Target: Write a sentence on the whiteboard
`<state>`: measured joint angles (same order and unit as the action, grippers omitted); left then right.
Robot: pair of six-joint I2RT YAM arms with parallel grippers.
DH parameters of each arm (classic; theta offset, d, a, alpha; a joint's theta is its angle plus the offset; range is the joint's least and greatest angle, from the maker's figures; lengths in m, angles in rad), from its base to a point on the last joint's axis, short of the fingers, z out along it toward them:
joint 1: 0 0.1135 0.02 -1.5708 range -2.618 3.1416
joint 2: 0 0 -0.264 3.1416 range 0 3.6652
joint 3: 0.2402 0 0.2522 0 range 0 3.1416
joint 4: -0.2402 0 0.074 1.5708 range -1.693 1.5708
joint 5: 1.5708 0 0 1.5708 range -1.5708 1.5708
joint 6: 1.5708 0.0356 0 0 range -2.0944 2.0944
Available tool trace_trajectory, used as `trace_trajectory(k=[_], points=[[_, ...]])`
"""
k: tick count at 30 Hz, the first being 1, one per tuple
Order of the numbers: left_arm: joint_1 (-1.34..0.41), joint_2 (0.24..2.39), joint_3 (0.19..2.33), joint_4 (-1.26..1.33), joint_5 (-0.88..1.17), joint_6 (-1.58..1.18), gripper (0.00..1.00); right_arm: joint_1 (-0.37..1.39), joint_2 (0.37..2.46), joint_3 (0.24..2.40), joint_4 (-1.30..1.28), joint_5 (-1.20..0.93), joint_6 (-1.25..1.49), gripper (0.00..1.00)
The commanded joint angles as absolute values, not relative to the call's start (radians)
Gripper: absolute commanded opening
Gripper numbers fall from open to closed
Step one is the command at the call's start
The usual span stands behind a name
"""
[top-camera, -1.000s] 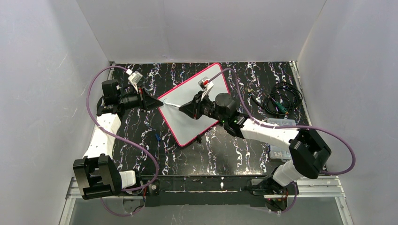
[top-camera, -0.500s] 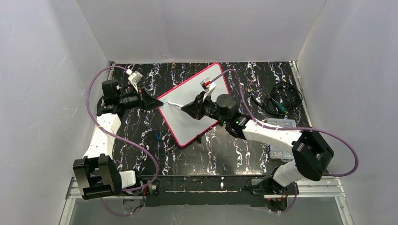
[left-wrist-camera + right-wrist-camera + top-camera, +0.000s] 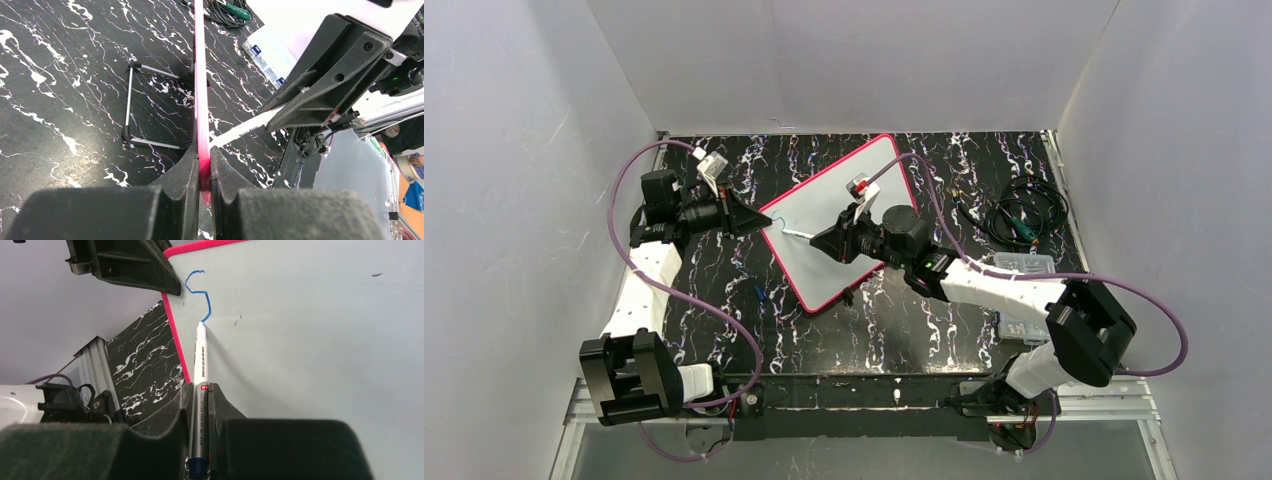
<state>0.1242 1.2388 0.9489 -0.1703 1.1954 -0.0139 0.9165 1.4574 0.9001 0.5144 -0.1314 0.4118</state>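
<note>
Table (image 3: 924,340): whiteboard (image 3: 824,190) in left end effector (image 3: 762,217)

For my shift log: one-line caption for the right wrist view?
Right gripper shut on a marker pen, its tip touching the whiteboard at the end of a blue stroke.

Left hand (image 3: 203,159) clamped tight; right hand (image 3: 200,390) clamped tight.

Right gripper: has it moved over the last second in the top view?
Yes. Against the whiteboard, the right gripper, holding the marker, has slid slightly down the picture, leaving a blue stroke.
</note>
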Motion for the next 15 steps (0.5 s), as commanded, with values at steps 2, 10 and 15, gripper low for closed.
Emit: trace_trajectory(k=[2, 10, 15], points=[[0.099, 1.226, 0.963, -0.243, 1.277, 0.029, 0.0, 0.93, 1.459, 0.919, 0.527, -0.149, 0.387, 0.01], [0.098, 1.228, 0.965, -0.248, 1.275, 0.032, 0.0, 0.931, 1.367, 0.892, 0.558, -0.075, 0.402, 0.01], [0.099, 1.227, 0.965, -0.249, 1.275, 0.034, 0.0, 0.93, 1.367, 0.902, 0.545, -0.006, 0.383, 0.01]])
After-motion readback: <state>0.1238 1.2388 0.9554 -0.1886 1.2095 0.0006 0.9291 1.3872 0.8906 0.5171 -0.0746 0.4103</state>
